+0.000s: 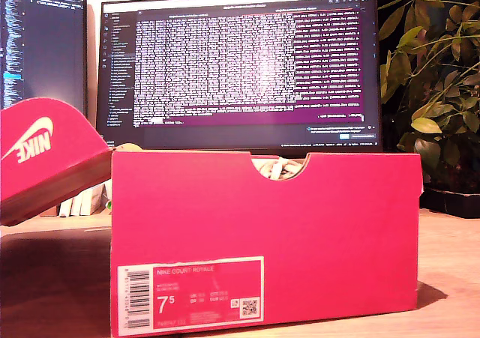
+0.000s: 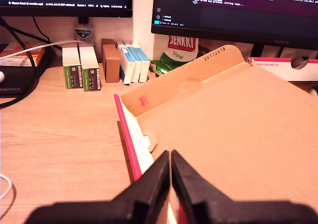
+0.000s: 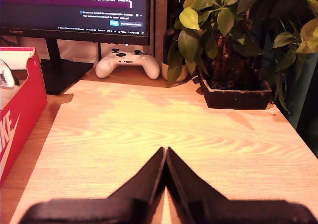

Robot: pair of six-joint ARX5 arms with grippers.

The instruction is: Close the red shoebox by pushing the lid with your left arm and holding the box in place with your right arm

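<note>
Nearest the exterior camera stands the red shoebox (image 1: 262, 240), its labelled end wall filling the frame, white cable-like items visible through the notch in its top edge. It sits on the wooden tabletop (image 1: 450, 263), open. At the exterior view's left the lid (image 1: 45, 158) hangs swung outward and tilted up, hinged along that side, so I judge it needs a push over the top to shut.

My first gripper (image 2: 170, 184) hovers by the lid's cardboard underside, near its red edge; its jaws are pressed together and hold nothing, and I cannot tell whether the tips touch the lid. Closed tips suit pushing.

My second gripper (image 3: 165, 179) hangs over bare tabletop, the box's side wall well apart from it; jaws pressed together, empty, not yet bracing the box.
</note>
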